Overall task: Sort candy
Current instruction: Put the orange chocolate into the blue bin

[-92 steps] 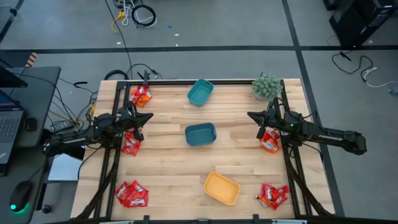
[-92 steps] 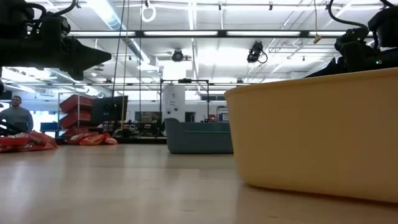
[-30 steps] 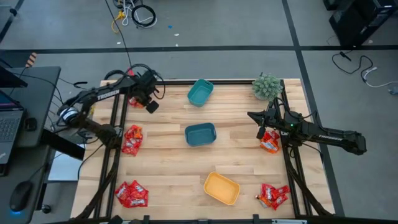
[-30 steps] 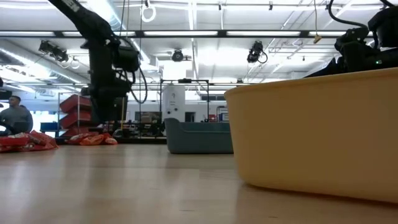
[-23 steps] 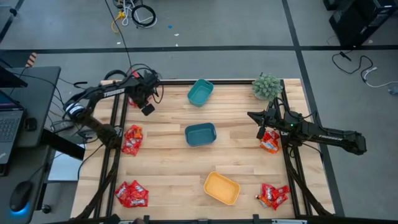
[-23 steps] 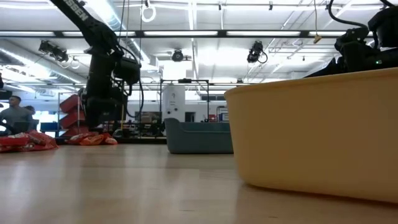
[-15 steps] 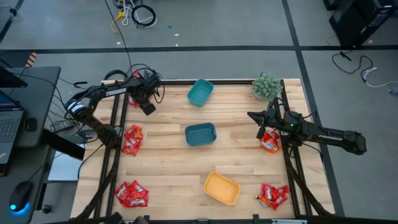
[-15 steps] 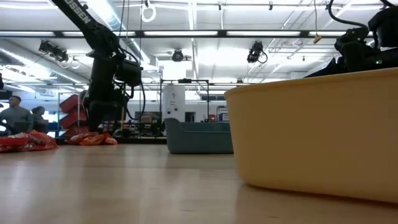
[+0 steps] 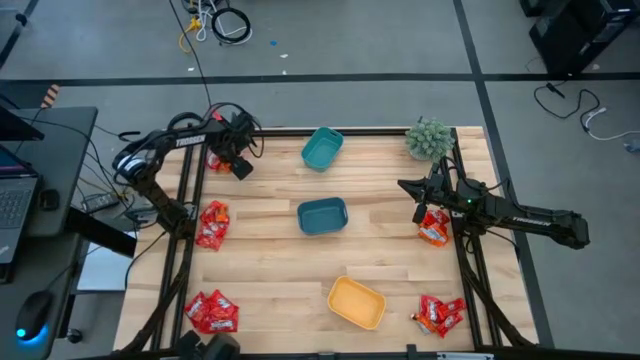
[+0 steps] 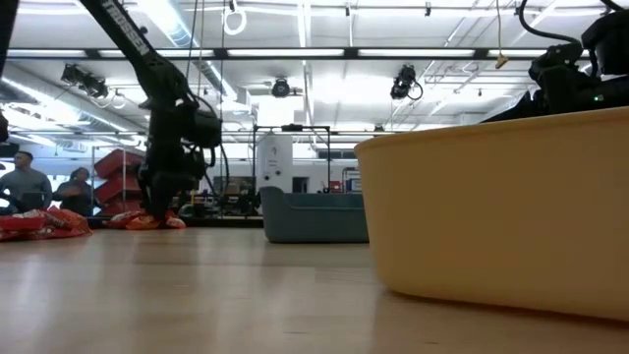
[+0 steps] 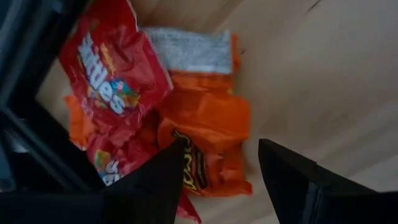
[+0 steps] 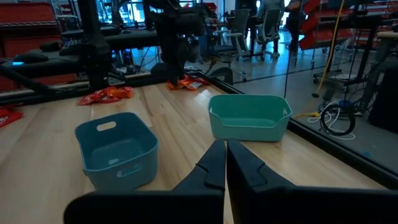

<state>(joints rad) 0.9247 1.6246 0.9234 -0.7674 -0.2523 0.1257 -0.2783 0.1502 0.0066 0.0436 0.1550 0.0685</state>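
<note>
Candy lies in several piles of red and orange wrappers. My left gripper (image 9: pixel 238 165) points down, open, over the far-left pile (image 9: pixel 214 158). In the left wrist view its fingers (image 11: pixel 222 149) stand on either side of an orange wrapper (image 11: pixel 208 127), beside a red wrapper (image 11: pixel 115 74); whether they touch it I cannot tell. In the low view this gripper (image 10: pixel 157 208) hangs just over that pile (image 10: pixel 147 221). My right gripper (image 9: pixel 405 185) is shut (image 12: pixel 225 155) and level at the right side, holding nothing.
A teal bin (image 9: pixel 322 147) stands at the far middle, a blue-teal bin (image 9: pixel 322 216) at the centre and a yellow bin (image 9: pixel 357 302) near the front. Other candy piles (image 9: pixel 212 222), (image 9: pixel 212 312), (image 9: pixel 434 228), (image 9: pixel 440 314) lie along both sides. A small plant (image 9: pixel 430 138) stands far right.
My left gripper has sunk toward the candy pile at the table's far left corner and now hangs just above it. The right arm and the candy have kept still.
</note>
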